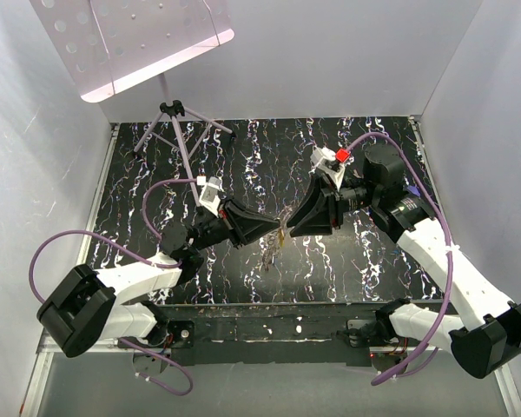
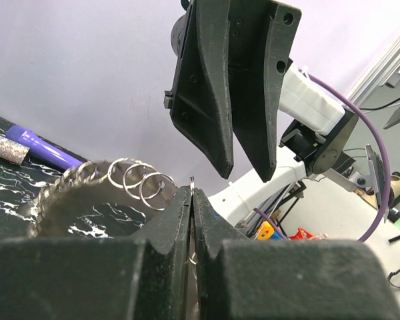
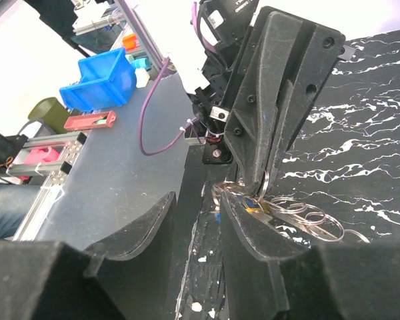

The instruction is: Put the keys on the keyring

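Left wrist view shows the left gripper [image 2: 192, 203] pressed together, pinching a thin keyring [image 2: 192, 180] edge-on between its tips. A chain of small split rings [image 2: 141, 181] curls away to its left, and a purple marker [image 2: 40, 148] lies beyond. The right gripper [image 2: 245, 175] hangs just above, spread apart and holding nothing. In the right wrist view, the keys [image 3: 253, 203] dangle beneath the pinching tips, just beside one of the right gripper's fingers [image 3: 253, 247].

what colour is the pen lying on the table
Purple. The pen shows best in the left wrist view, at the far left.
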`<state>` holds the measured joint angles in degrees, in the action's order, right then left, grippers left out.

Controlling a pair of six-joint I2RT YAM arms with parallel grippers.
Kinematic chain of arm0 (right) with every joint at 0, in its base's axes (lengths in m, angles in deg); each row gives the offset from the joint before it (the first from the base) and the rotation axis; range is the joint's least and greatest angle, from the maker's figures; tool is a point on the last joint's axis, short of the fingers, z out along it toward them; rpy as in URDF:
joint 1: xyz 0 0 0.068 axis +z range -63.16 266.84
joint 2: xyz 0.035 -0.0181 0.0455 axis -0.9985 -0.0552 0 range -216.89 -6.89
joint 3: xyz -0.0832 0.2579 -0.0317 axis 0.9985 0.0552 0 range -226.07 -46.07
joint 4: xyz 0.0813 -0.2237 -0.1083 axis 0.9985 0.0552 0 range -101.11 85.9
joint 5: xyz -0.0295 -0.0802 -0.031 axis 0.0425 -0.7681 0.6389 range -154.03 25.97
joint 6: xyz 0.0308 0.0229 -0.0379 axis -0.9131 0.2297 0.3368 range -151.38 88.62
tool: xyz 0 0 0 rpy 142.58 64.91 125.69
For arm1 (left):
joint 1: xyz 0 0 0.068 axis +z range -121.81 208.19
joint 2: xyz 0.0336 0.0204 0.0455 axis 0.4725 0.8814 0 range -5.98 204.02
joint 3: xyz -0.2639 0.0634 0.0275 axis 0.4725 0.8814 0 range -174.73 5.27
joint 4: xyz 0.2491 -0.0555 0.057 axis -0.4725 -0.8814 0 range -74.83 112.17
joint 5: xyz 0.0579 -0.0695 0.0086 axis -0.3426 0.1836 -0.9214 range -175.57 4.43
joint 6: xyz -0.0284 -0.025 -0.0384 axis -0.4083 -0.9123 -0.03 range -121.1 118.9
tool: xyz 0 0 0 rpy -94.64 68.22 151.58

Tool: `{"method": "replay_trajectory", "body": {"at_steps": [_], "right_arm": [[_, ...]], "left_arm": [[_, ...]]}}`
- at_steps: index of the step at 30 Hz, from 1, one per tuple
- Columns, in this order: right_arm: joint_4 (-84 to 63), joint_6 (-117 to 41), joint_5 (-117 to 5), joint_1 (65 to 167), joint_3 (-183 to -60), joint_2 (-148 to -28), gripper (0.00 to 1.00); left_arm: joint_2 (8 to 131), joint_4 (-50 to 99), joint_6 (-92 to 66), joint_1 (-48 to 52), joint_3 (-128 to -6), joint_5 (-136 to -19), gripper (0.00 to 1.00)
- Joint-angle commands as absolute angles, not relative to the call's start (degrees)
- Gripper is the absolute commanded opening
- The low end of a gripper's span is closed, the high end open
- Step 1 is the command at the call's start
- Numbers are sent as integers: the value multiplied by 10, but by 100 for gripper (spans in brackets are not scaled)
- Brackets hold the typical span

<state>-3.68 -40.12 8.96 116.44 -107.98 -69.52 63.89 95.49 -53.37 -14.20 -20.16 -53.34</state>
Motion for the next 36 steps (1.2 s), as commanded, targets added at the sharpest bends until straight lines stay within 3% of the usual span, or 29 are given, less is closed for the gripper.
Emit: {"method": "replay_trajectory", "body": {"at_steps": [1, 11, 17, 19, 23, 26, 30, 36], "right_arm": [[-73, -432, 69, 1159, -1072, -694, 41], [-52, -469, 32, 1158, -1069, -697, 38], [-43, -469, 29, 1137, -1086, -687, 40], [-17, -456, 19, 1125, -1088, -682, 46], [72, -395, -7, 1103, -1094, -675, 55], [171, -316, -39, 1087, -1118, -667, 63], [271, -223, -98, 1057, -1150, -658, 69], [381, -177, -154, 1012, -1174, -664, 71]], "left_arm": [[621, 1105, -546, -144, -213, -558, 0], [616, 1090, -612, -144, -216, -621, 0], [578, 966, -615, -132, -225, -615, 0], [554, 866, -596, -119, -233, -602, 0], [499, 367, -407, -92, -345, -593, 0], [524, 104, -250, -79, -459, -631, 0], [576, -32, -162, -50, -562, -637, 0], [657, -91, -127, -2, -627, -652, 0]]}}
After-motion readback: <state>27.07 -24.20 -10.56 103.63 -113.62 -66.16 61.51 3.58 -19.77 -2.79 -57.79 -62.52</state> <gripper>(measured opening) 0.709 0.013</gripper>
